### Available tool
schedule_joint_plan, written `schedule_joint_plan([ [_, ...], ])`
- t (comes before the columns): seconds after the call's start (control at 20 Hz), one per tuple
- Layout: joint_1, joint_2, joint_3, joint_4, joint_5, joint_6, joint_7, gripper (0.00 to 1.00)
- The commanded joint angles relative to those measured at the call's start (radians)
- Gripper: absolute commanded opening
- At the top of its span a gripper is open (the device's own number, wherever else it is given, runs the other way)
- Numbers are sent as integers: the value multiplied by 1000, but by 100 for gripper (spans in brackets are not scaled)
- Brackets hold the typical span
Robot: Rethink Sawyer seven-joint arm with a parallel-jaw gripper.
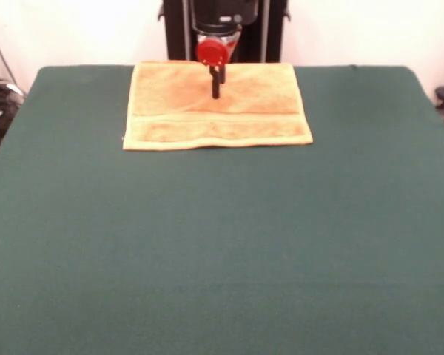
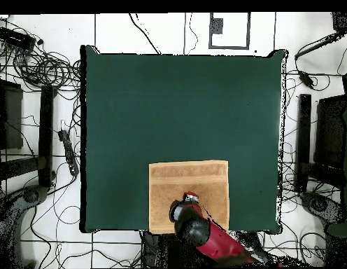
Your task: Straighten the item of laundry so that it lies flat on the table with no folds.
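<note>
- The small rectangular orange-yellow terry towel [image 1: 217,106] lay spread on the large dark green felt-covered table [image 1: 222,244], at the edge nearest the robot's pedestal and roughly centred across the table's width.
- In the overhead view the towel [image 2: 204,183] sat close against that edge, with most of the table bare beyond it.
- The towel's long axis ran side to side in the front view, parallel to the table's edge. A woven band crossed it near the camera-facing edge.
- No fold or turned corner could be made out; the outline read as a clean rectangle in both views. By that showing, the task looked at or near its end.
- The black-fingered gripper [image 1: 217,87] under the arm's red wrist disc [image 1: 212,51] hung directly over the towel, on the half toward the pedestal, near the middle of its width.
- Its two fingers stood wide apart, pointing down, with nothing between them; they were open and empty. Whether the tips touched the cloth could not be told.
- In the overhead view the red and black arm [image 2: 204,235] covered part of the towel's pedestal side, so that strip went unchecked.
- The towel lay straight below the gripper, so any next move would be a lift clear or a short press, not a reach across.
- No brand, label or writing could be read; the white tag was not made out.
</note>
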Motion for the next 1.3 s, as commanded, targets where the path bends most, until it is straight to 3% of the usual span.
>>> schedule_joint_plan([
  [0.05, 33, 117, 50, -31, 103, -97, 263, 100],
  [0.3, 29, 121, 28, -86, 111, -79, 201, 100],
  [0.4, 16, 28, 17, -80, 118, -2, 161, 100],
  [0.5, 41, -146, -44, -83, 143, 162, 88, 100],
  [0.6, 49, -250, -78, -120, 141, 274, 42, 100],
  [0.75, 14, -312, -56, -161, 98, 353, 11, 100],
  [1.0, 20, -386, -92, -245, 59, 598, -7, 100],
  [1.1, 2, -397, -75, -251, 52, 592, -4, 100],
  [1.3, -81, -334, 48, -187, 72, 405, 60, 100],
])
